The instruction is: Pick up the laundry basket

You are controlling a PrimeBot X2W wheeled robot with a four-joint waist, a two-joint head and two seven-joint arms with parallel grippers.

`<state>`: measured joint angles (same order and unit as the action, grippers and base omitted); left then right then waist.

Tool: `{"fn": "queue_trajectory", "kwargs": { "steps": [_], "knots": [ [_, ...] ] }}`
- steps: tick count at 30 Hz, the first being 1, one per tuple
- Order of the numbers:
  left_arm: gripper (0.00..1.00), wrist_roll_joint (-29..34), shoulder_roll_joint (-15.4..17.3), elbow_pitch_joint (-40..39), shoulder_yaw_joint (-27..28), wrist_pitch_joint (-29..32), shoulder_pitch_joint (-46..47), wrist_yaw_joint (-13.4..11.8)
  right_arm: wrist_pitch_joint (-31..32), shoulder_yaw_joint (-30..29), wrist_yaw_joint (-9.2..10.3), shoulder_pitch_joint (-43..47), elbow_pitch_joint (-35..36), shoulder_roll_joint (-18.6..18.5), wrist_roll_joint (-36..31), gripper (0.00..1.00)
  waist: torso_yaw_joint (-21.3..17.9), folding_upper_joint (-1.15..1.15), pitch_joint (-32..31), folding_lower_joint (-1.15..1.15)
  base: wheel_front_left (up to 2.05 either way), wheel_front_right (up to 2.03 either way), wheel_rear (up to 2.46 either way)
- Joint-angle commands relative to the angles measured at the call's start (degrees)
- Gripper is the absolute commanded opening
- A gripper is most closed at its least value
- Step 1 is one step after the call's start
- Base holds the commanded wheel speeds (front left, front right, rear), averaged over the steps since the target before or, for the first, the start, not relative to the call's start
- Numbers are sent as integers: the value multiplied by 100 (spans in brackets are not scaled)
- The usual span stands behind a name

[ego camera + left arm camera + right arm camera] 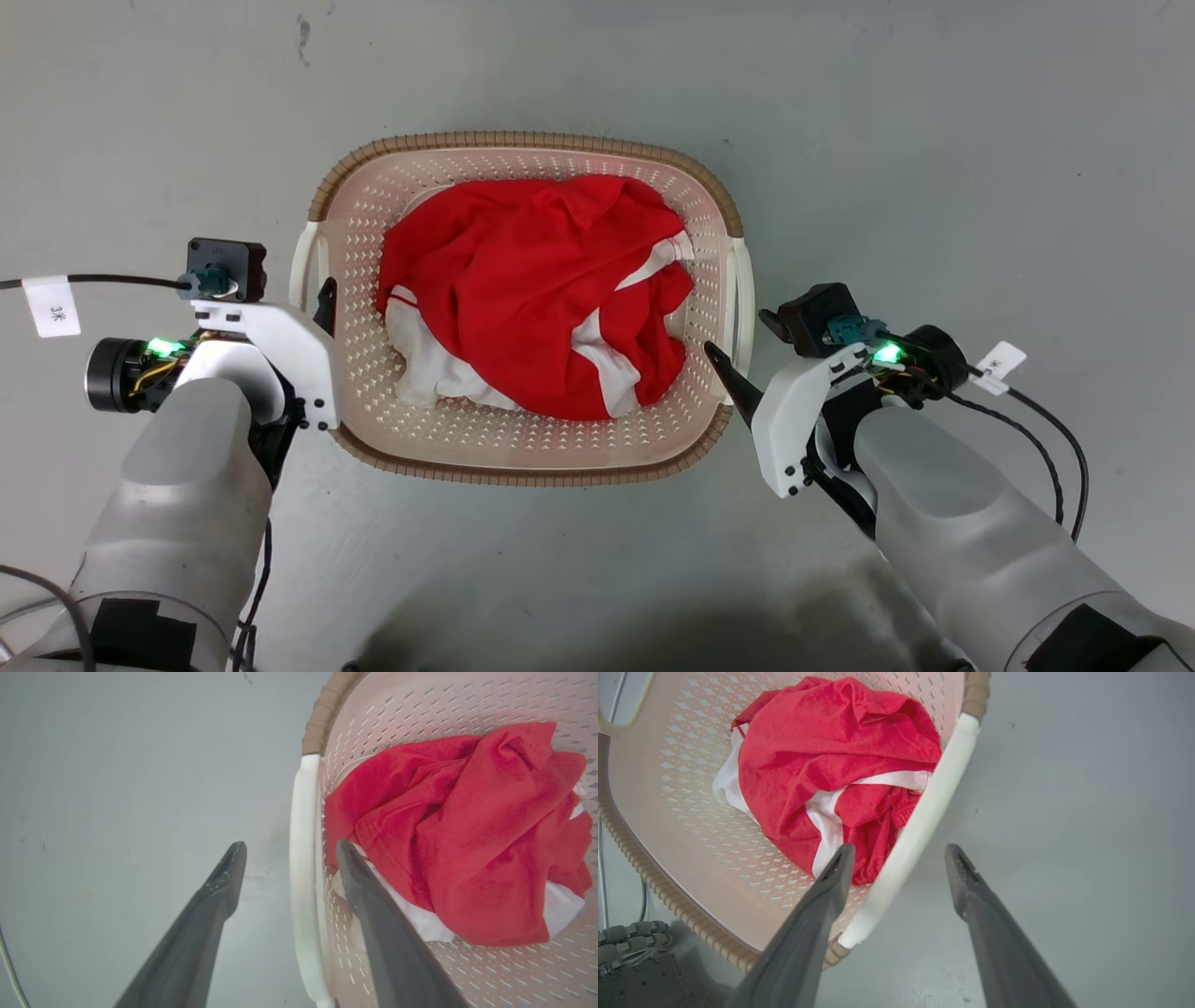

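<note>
The laundry basket (523, 140) is seen standing on the grey floor (840, 112), centred between the two arms. Its long axis runs left to right, and a red and white garment (532, 299) lies bundled inside. A white handle is carried on each short end. The left gripper (289, 845) is held spread apart at the left handle (301, 812), one finger outside over the floor and the other inside over the perforated wall. The handle runs between them, and no contact can be made out. The right gripper (900, 849) is likewise held released astride the right handle (934, 798). Each handle is laid from near to far, across the gap of its jaws, and neither arm is placed nearer than the other. A closing of both pairs on the handles is judged to be what the lift calls for.
</note>
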<state>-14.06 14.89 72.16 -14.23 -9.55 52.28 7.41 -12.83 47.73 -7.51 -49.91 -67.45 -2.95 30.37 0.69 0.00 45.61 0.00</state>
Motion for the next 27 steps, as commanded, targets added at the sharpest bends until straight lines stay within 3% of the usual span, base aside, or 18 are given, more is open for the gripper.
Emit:
{"fn": "queue_trajectory", "kwargs": {
  "steps": [1,17,18,19,20,27],
  "knots": [
    [100,-63,21,4,-63,18,98,8,41,58,4,-112,-4,10,72,100,10,0,58,0,0,0,0],
    [100,-729,58,-13,-897,234,244,8,95,560,4,-419,-182,10,533,100,53,0,424,0,0,0,0],
    [75,-742,49,-1,-948,265,230,8,94,590,4,-440,-191,10,546,55,55,0,434,0,0,0,0],
    [21,-770,37,6,-997,274,225,8,93,624,4,-451,-201,10,552,0,55,0,443,0,0,0,0],
    [0,-794,31,11,-1035,271,232,8,122,660,4,-438,-205,10,582,0,58,0,446,0,0,0,0],
    [0,-989,-28,54,-1272,328,96,2,134,868,-14,-359,-234,3,725,0,70,0,247,0,0,0,0]
  ]
}}
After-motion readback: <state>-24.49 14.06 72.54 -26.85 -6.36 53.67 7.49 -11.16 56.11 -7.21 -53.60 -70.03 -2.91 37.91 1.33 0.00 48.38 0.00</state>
